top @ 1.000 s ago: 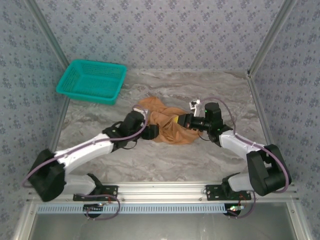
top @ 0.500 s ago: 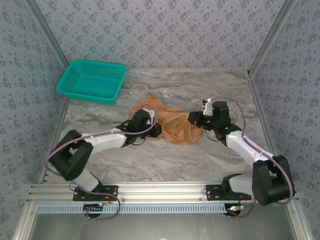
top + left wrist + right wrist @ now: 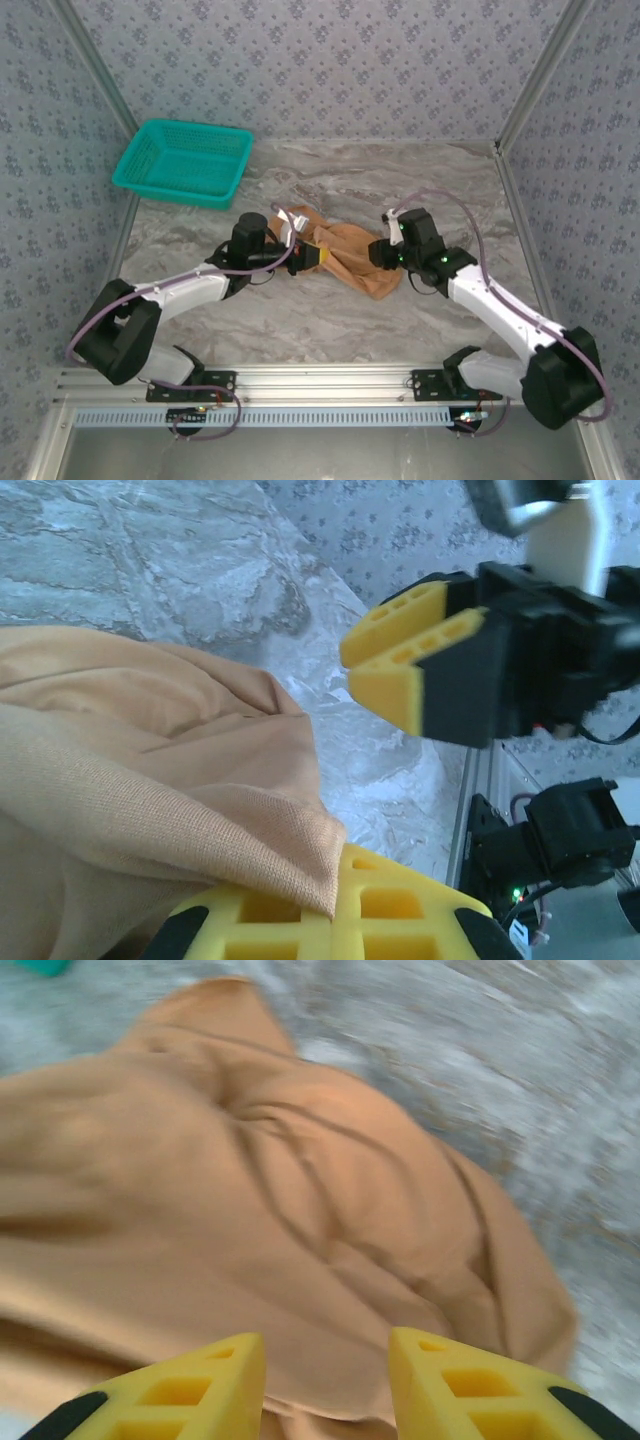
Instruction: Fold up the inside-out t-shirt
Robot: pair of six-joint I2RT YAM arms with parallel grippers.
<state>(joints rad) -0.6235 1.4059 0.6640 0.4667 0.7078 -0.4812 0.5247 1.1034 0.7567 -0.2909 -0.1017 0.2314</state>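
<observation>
Jaws status: left jaws clamped on the inside-out t-shirt; right jaws parted, with no cloth between them.

A teal basket sits at the rear left corner of the worktop, well apart from the garment. The left arm reaches in from the left. In the left wrist view, its yellow pads meet with an edge of the orange-tan cloth pinched at their seam. The t-shirt lies bunched and creased at the middle of the worktop, between the two arms. The right arm reaches in from the right, and the right jaws hang at the right edge of the bunched cloth. In the right wrist view, their pads stand apart with a clear gap, pointed at the cloth.
</observation>
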